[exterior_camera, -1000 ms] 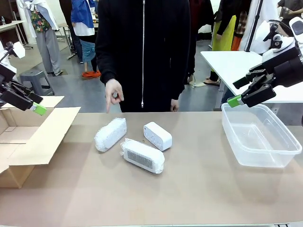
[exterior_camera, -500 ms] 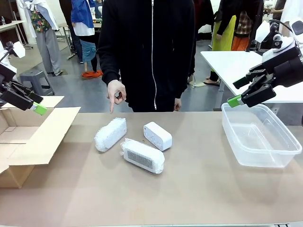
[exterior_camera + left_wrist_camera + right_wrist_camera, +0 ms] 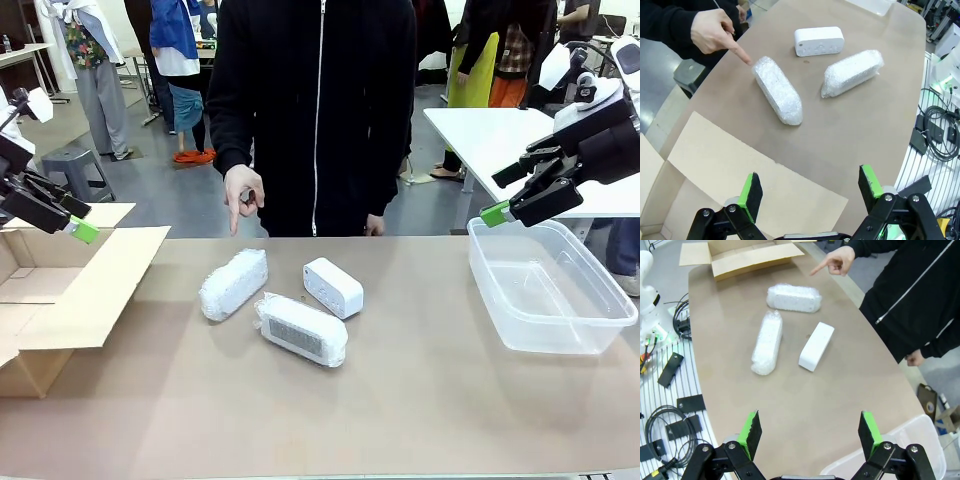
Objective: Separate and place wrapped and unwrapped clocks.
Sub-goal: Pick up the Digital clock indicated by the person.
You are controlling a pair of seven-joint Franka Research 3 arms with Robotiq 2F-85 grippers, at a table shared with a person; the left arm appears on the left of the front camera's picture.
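Very little has changed in the last second. The person's hand (image 3: pixel 241 196), upper left of centre in the front view, keeps one finger pointing down toward the far wrapped clock (image 3: pixel 234 284), and only the body behind it has shifted a little to the right. In the left wrist view the fingertip is just beside the end of this clock; I cannot tell if it touches.

All three clocks lie where they were, in the middle of the table (image 3: pixel 420 400). The near wrapped clock (image 3: pixel 301 329), with its grey face, is just in front, and the unwrapped clock (image 3: pixel 333 288) is to its right.

The left gripper (image 3: pixel 60 215) stays at the left edge over the cardboard box (image 3: pixel 90 290). The right gripper (image 3: pixel 505 192) stays at the upper right above the plastic tub (image 3: pixel 600 330). Both have their jaws fully apart and hold nothing.

So I judge the sorting has not started, and the pointing looks like a cue for which clock to take first
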